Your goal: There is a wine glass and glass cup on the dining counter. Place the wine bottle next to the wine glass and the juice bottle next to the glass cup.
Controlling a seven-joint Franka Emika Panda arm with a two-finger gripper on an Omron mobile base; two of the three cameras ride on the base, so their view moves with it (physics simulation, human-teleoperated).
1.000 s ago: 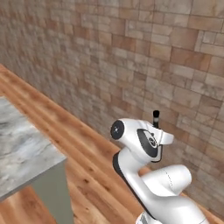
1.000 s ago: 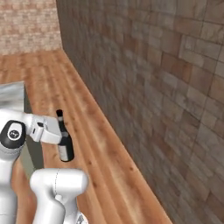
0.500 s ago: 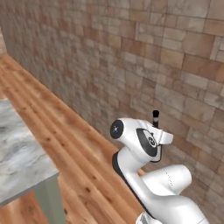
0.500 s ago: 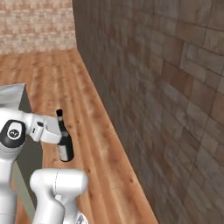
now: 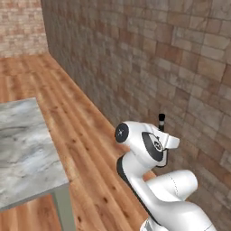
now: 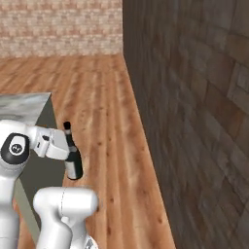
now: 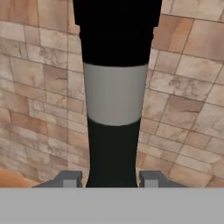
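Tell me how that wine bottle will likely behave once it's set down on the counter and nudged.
The wine bottle is tall and slim on a narrow base, so a push high up would probably tip it. Its round body would likely roll if it fell. It looks smooth and rigid, so it may slide between the fingers clamping it near the neck.

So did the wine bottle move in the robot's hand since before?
No. The wine bottle sits the same beside the gripper; the base turned.

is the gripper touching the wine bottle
Touching. In the hand view both fingertips press the sides of the wine bottle; the right base view shows the gripper holding it above the floor.
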